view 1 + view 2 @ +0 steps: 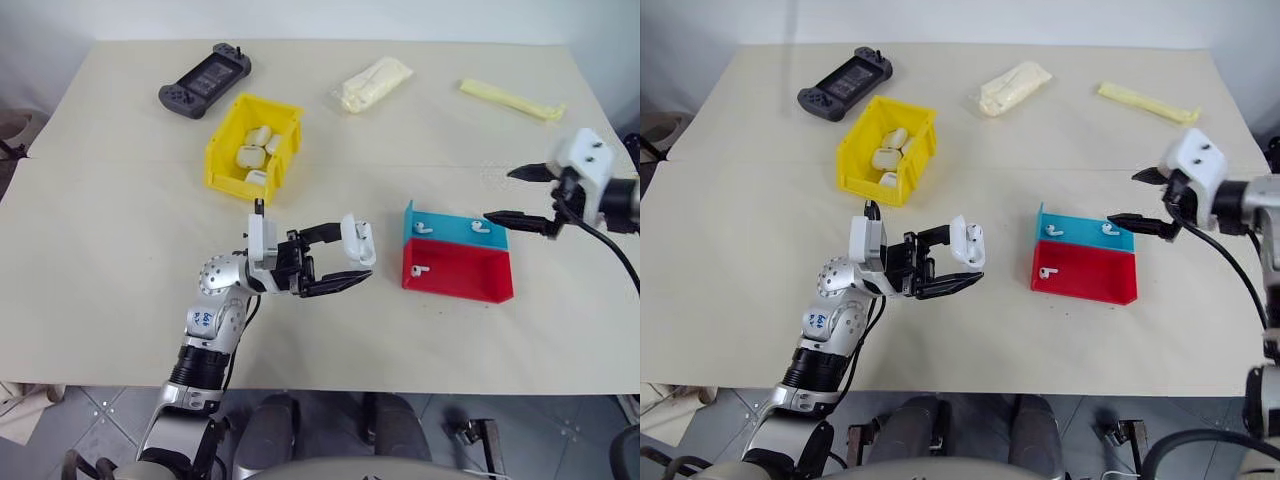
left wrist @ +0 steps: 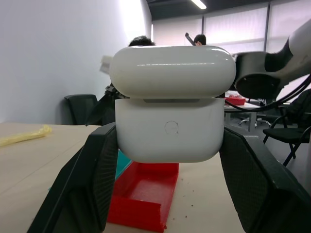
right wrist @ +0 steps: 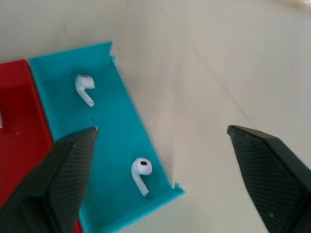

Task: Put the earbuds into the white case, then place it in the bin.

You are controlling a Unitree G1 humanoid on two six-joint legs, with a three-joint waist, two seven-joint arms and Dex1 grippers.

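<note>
The white case [image 1: 357,240] sits clamped between the left gripper [image 1: 340,258] jaws, lid up, presented for loading. The right gripper [image 3: 165,167] hangs jaws wide apart over the blue tray [image 3: 104,160], 1 of 2 earbuds [image 3: 141,174] between them; the bin [image 1: 225,150] waits beyond.

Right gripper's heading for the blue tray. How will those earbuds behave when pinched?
The earbuds look tiny, glossy and rounded, so they will likely slip or squirt from the open right gripper. Probably very light, they may skid along the blue tray when nudged.
</note>
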